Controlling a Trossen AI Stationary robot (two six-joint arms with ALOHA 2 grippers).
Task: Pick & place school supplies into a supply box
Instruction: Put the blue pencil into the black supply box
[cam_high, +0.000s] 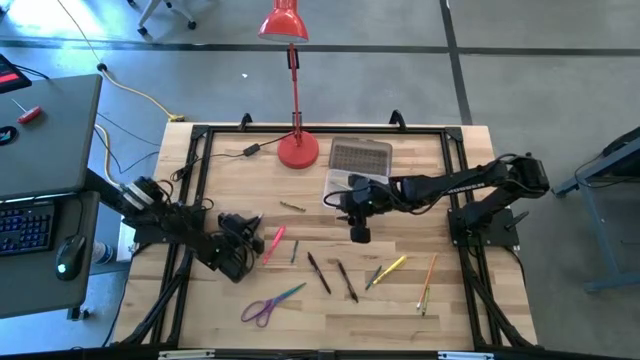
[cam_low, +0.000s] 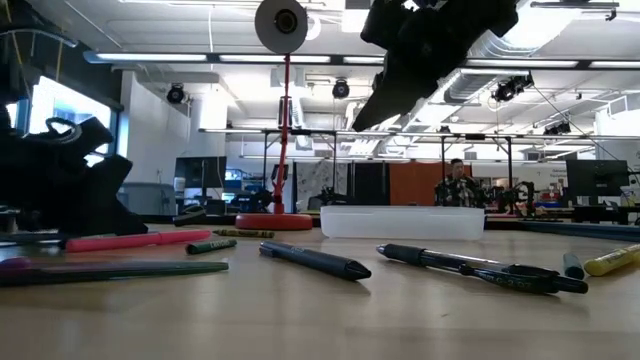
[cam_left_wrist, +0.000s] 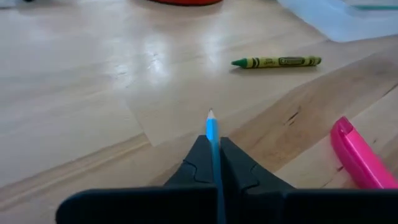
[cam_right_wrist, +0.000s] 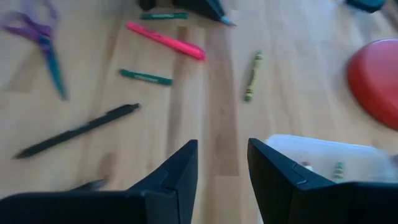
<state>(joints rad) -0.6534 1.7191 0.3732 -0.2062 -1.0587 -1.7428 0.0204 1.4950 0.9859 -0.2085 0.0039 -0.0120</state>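
Observation:
My left gripper (cam_left_wrist: 211, 163) is shut on a blue pencil (cam_left_wrist: 212, 129) and hovers low over the table's left half (cam_high: 255, 226). My right gripper (cam_right_wrist: 222, 163) is open and holds nothing, raised above the near left corner of the clear supply box (cam_right_wrist: 323, 155) (cam_high: 345, 208). The box (cam_low: 400, 221) stands on the table, and its bumpy lid (cam_high: 360, 156) lies behind it. On the wood lie a pink highlighter (cam_high: 273, 243), a green marker (cam_high: 294, 250), a green crayon (cam_high: 291, 206), two black pens (cam_high: 318, 272), a yellow highlighter (cam_high: 388, 268), an orange pencil (cam_high: 428, 280) and purple scissors (cam_high: 265, 305). My left gripper pinches the blue pencil between its two fingers, which lie along the pencil. The sharpened tip (cam_left_wrist: 211, 116) sticks out past the fingertips, pointing toward the far right of the table. The tip is clear of the wood; the fingers hide the pencil's other end.
The red lamp's round base (cam_high: 298, 150) stands at the far edge, just left of the lid. A black frame (cam_high: 200, 135) runs around the table. Bare wood lies between the pink highlighter and the box.

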